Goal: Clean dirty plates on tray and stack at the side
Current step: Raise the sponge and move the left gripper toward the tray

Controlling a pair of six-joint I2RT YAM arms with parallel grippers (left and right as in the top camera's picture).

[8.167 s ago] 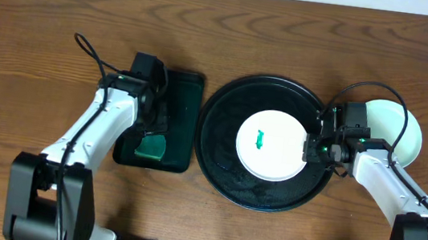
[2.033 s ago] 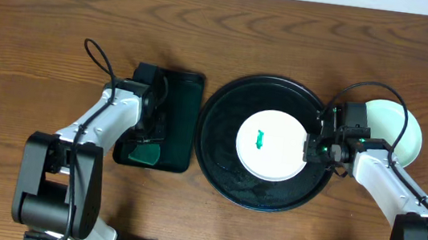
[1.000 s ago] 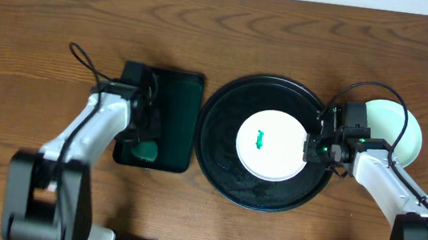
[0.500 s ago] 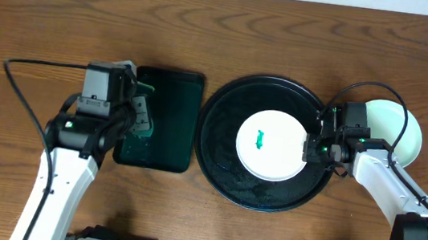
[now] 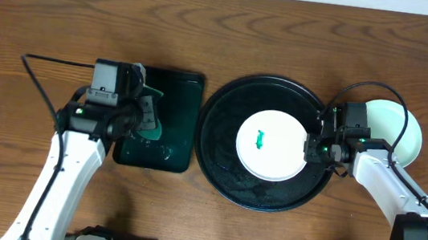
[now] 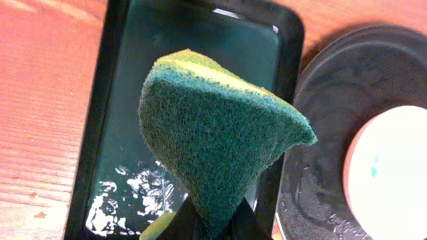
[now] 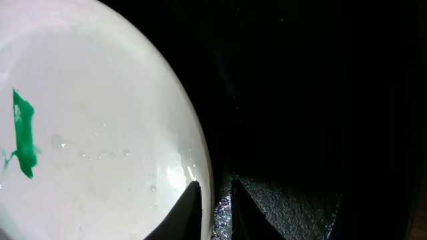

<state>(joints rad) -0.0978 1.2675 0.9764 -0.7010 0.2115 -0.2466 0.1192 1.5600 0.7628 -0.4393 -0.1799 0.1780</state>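
The wooden table (image 5: 289,32) is carrying all items under inspection. The tray (image 5: 215,148), round, glossy black and rimmed, is sitting right of centre. A smaller rectangular black tray (image 5: 182,104) is lying just to its left, close by its rim, with a wet sheen (image 6: 127,193) showing on its floor at the near end.

One white plate (image 5: 274,155) is resting inside the round tray, offset toward the tray's right side. It is bearing a small green smear (image 5: 259,139) near its centre, and in the right wrist view droplets are showing on its surface. A second pale plate (image 5: 407,130) is sitting on the table at the far right, off the tray and partly covered by the right arm. Whether more plates are lying beneath it cannot be determined.

The left gripper (image 6: 208,223) is clamping a green scouring sponge (image 6: 220,147) with a yellow backing. The sponge is folding above the pinch and is hanging over the rectangular tray.

The right gripper (image 7: 215,207) is positioned at the right edge of the white plate, one finger over the plate and the other over the black tray floor, with the rim between them. The jaws are standing only narrowly apart; whether they are actually pressing on the rim cannot be determined.
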